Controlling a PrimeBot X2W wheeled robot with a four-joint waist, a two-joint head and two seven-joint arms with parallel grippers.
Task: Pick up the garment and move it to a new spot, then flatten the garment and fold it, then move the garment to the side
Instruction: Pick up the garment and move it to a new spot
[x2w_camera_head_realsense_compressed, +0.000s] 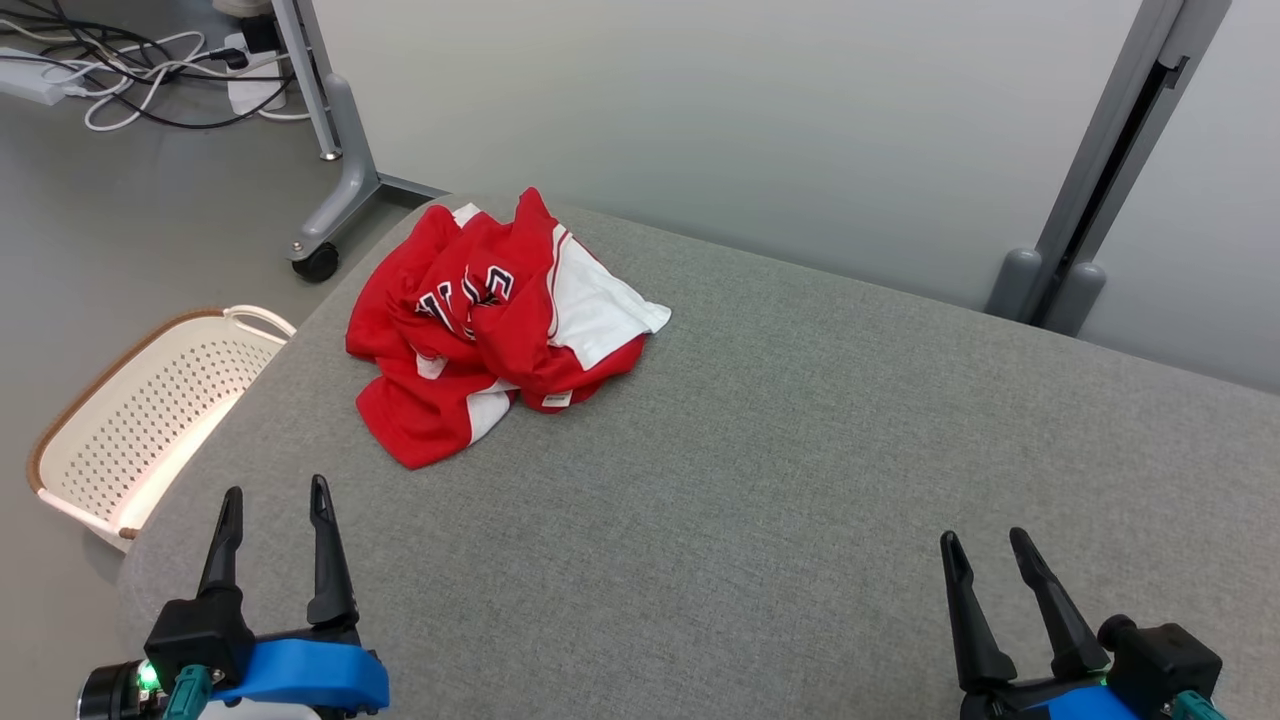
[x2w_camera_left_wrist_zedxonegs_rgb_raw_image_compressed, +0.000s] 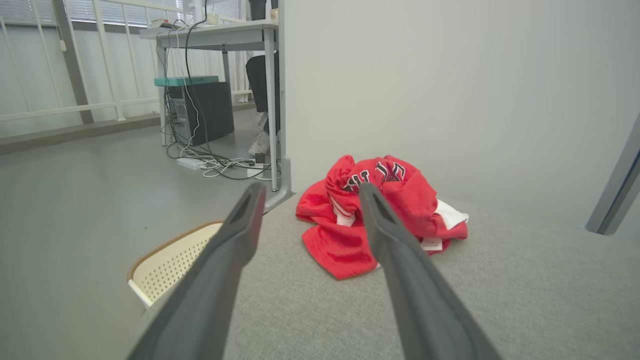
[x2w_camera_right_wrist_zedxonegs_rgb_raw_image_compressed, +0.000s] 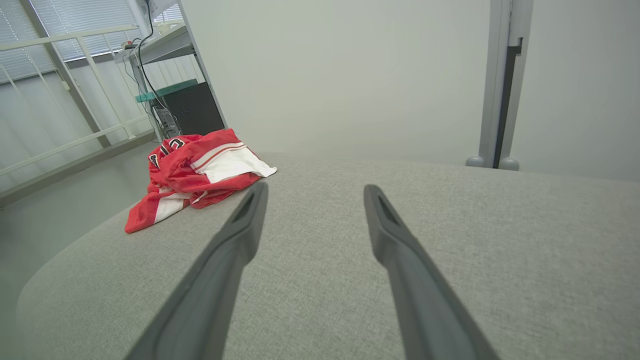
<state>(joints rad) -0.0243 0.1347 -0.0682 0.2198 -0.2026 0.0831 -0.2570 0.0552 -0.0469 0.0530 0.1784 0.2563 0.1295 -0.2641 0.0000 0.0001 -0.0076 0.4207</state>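
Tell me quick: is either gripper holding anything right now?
Left gripper: open, holding nothing.
Right gripper: open, holding nothing.

Garment (x2w_camera_head_realsense_compressed: 480, 330): red cloth, soft and crumpled, with a mesh-like texture in the left wrist view. Its white panels look smoother.

Tabletop (x2w_camera_head_realsense_compressed: 760, 480): covered in grey woven cloth, matt, with a coarse visible weave.

Basket (x2w_camera_head_realsense_compressed: 130, 420): cream plastic, smooth, perforated walls, brown rim.

Left end effector (x2w_camera_head_realsense_compressed: 276, 487) and right end effector (x2w_camera_head_realsense_compressed: 984, 535): fingers dark, matt, plastic-looking. The blue collar (x2w_camera_head_realsense_compressed: 300, 675) behind the left one is smoother and slightly glossy.

Floor (x2w_camera_head_realsense_compressed: 100, 230): grey, smooth, faint sheen.

Frame leg (x2w_camera_head_realsense_compressed: 345, 150): grey painted metal, satin finish.
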